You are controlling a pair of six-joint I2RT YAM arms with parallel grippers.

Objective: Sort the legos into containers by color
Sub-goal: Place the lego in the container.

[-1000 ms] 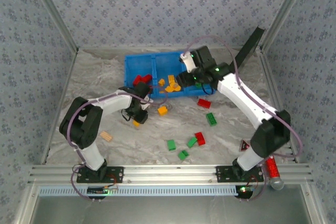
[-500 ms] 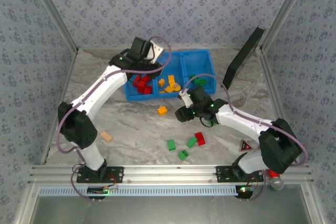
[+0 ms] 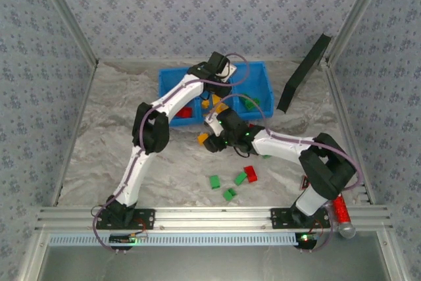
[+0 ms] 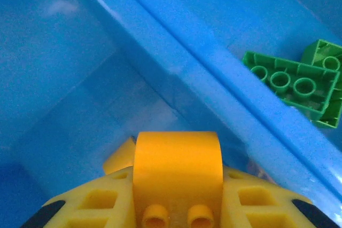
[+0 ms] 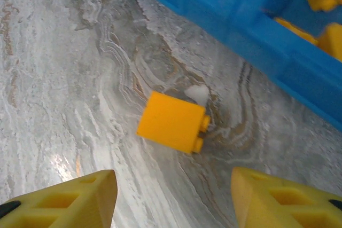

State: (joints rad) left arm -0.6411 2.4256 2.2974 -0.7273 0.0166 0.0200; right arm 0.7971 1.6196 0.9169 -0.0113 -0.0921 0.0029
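Just left of centre in the top view, red bricks (image 3: 185,112) lie in the left compartment of the blue bin (image 3: 170,78), which sits at the far side of the tabletop (image 3: 112,136). My left hand (image 4: 177,214) is stretched over the bin, pinching an orange-yellow brick (image 4: 177,164) between its fingers. It hangs above the middle compartment, just beside the divider (image 4: 214,78). Yellow bricks (image 3: 209,101) lie in that middle compartment. Across the divider, green bricks (image 4: 294,81) rest in the right compartment. In front of the bin's near wall, my right hand (image 5: 173,198) hovers over the tabletop, fingers spread, nothing between them. A loose yellow brick (image 5: 172,122) lies on the marble just ahead of it, untouched. Nearer me and further right, three green pieces (image 3: 214,181) are scattered on the tabletop, and one red piece (image 3: 250,174) lies just beside the rightmost green one.
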